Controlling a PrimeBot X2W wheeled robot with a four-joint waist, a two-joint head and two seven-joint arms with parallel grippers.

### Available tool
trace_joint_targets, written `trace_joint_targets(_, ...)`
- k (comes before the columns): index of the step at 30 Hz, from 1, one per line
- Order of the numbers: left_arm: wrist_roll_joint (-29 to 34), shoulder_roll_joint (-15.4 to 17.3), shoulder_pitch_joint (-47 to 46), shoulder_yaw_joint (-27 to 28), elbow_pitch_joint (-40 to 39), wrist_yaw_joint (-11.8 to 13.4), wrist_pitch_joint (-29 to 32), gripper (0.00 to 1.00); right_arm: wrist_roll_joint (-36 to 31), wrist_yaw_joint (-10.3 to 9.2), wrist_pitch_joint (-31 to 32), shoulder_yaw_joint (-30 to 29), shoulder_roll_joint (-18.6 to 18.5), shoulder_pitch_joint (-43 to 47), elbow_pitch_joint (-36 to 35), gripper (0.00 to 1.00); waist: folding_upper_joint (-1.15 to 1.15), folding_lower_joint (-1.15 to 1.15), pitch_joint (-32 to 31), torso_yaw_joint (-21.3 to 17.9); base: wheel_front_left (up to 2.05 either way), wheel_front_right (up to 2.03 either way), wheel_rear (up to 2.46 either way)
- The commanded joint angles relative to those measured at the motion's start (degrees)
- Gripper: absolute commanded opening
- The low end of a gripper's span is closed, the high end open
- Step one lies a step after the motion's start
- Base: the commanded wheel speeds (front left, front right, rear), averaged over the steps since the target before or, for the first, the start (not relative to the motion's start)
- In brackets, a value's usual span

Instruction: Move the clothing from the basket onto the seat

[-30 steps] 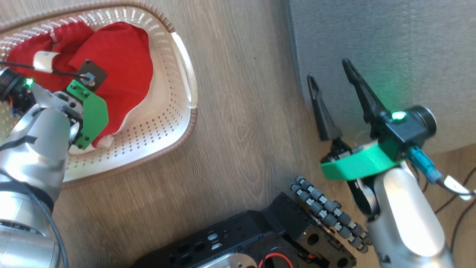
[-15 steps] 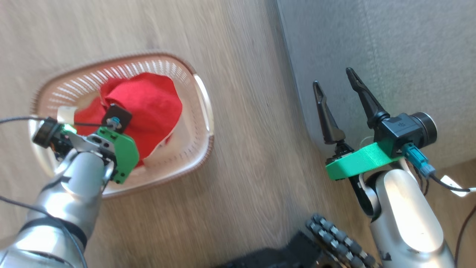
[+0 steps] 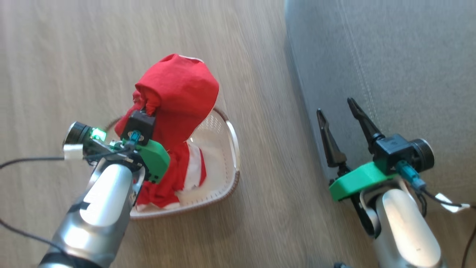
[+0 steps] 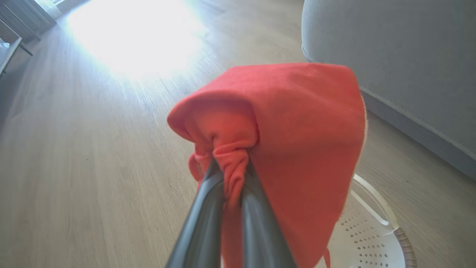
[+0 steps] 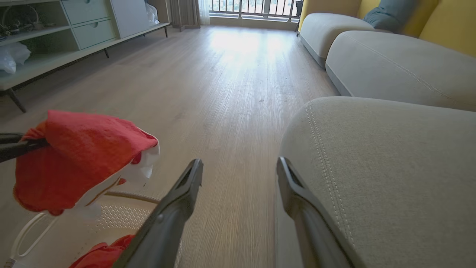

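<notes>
My left gripper (image 4: 230, 163) is shut on a bunched fold of a red garment (image 3: 178, 89), one piece of the clothing, which hangs from it above the basket (image 3: 233, 175). Its white trim (image 5: 143, 169) shows in the right wrist view. A second red and white garment (image 3: 186, 178) lies in the cream perforated basket (image 5: 122, 219), partly hidden behind my left wrist. My right gripper (image 3: 334, 106) is open with nothing between its fingers, over the front edge of the grey seat (image 3: 390, 56). The seat cushion (image 5: 390, 156) lies just right of the right gripper (image 5: 238, 162).
The basket stands on a wood floor (image 3: 260, 56) a short way left of the seat. More grey cushions (image 5: 390, 63) and a yellow backrest (image 5: 450, 22) lie beyond. A low shelf unit (image 5: 55, 41) lines the far left wall. A cable (image 3: 442, 201) trails from my right wrist.
The head camera has risen and shifted. My left gripper has lifted the red garment up out of the basket. The right gripper stays open by the seat's edge.
</notes>
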Motion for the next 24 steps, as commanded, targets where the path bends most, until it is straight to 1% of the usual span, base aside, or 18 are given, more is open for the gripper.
trace_joint_targets(1, -0.3, 2.0, 0.3, 2.3, -5.0, 0.8, -0.7, 0.0, -0.7, -0.01, -0.5, 0.8, -0.6, 1.5, -1.0, 1.0, -0.01, 0.01, -4.3, 2.0, 0.0, 0.0, 0.0)
trace_joint_targets(10, -0.3, 1.5, 5.1, 5.9, -22.7, 2.9, -0.7, 0.0, -1.6, -0.01, -0.5, 0.5, -0.6, 4.4, -0.3, 1.0, -0.01, 0.01, -10.6, 4.1, 0.0, 0.0, 0.0)
trace_joint_targets(14, -0.5, 1.1, 6.6, 8.5, -30.3, 3.5, -0.7, 0.0, -1.5, -0.01, -0.5, 0.6, -0.6, 5.4, -1.0, 1.0, -0.01, 0.01, -12.1, 4.6, 0.0, 0.0, 0.0)
trace_joint_targets(18, -0.3, 0.6, 7.4, 10.5, -36.8, 3.5, -0.8, 0.0, -1.8, -0.01, -0.5, 0.8, -0.6, 6.4, -1.3, 1.0, -0.01, 0.01, -13.1, 5.1, 0.0, 0.0, 0.0)
trace_joint_targets(19, -0.3, 0.6, 7.4, 10.5, -36.8, 3.5, -0.8, 0.0, -1.8, -0.01, -0.5, 0.8, -0.6, 6.4, -1.3, 1.0, -0.01, 0.01, -13.1, 5.1, 0.0, 0.0, 0.0)
trace_joint_targets(24, 0.9, 0.4, 7.7, 11.3, -43.9, 2.9, -0.8, 0.0, -1.9, -0.01, -0.5, 1.4, -0.6, 7.2, -1.8, 1.0, -0.01, 0.01, -13.0, 5.8, 0.0, 0.0, 0.0)
